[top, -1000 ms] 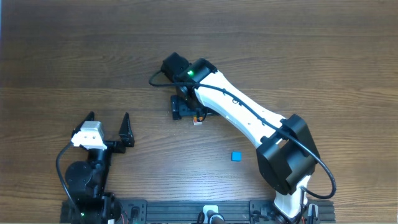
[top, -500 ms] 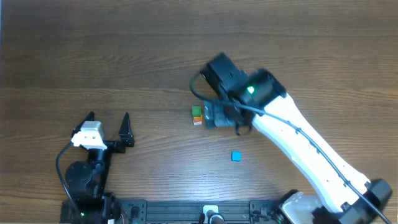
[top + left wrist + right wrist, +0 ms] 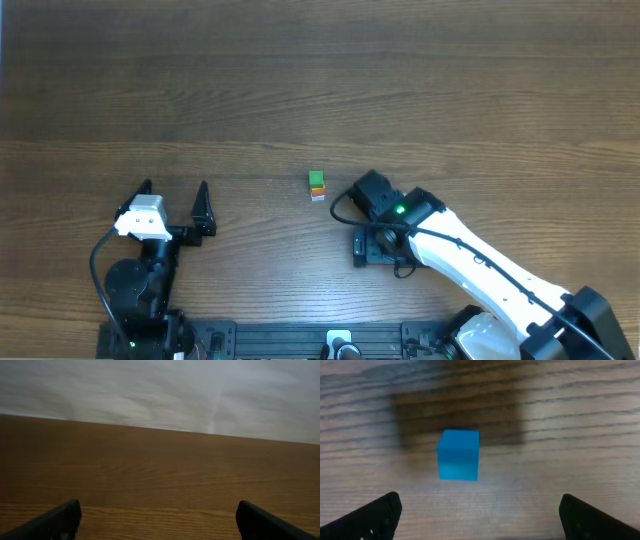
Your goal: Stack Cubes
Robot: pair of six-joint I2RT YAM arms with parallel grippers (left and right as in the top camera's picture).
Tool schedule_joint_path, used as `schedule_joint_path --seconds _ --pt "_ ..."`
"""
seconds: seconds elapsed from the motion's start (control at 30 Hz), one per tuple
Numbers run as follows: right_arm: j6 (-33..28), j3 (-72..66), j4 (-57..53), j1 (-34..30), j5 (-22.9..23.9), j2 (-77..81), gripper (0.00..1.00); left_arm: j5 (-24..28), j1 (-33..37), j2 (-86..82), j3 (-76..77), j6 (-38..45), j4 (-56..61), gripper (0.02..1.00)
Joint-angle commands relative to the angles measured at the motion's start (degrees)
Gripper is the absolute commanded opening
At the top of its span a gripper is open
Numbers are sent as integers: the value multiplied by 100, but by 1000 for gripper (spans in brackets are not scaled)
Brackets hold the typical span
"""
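Tabletop [image 3: 150, 80] of brown woodgrain, grey wall [image 3: 150, 390]

The left arm [image 3: 140, 275] is folded close to its base at the near edge of the desk [image 3: 300, 80]. The left gripper [image 3: 175, 187] is held level, fingers spread wide. The right arm [image 3: 480, 270] lies low toward the centre. The right gripper [image 3: 479, 519] points straight down, fingers wide apart.

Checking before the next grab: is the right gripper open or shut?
Open. The right gripper has fingers wide apart, blue cube untouched.
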Motion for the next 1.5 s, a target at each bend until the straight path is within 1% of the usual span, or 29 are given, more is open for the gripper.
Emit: schedule_joint_path --seconds 0.03,0.37,0.47,0.53,0.67,0.93,1.1,1.27,1.5 --pt "87 -153 293 -9 -33 -61 978 76 39 -48 -31 85 13 998" --pt "87 -153 846 -9 61 599 969 76 39 -48 -31 85 15 1000" --pt "133 -153 984 -9 59 699 950 76 39 -48 -31 87 15 998" --pt "151 -153 1019 -9 61 708 919 76 39 -48 -31 85 15 1000" --pt "151 -153 1056 -9 85 717 816 76 39 -48 -31 85 15 1000" --pt "197 -155 1060 -9 127 798 711 76 39 -48 -31 85 15 1000" --pt "199 -157 1058 -9 127 809 658 76 39 -48 -31 85 15 998" --pt "262 -188 1058 -9 170 809 638 76 39 -48 -31 85 15 1000" --pt "282 -223 1080 -9 170 809 566 76 39 -48 -31 85 13 998"
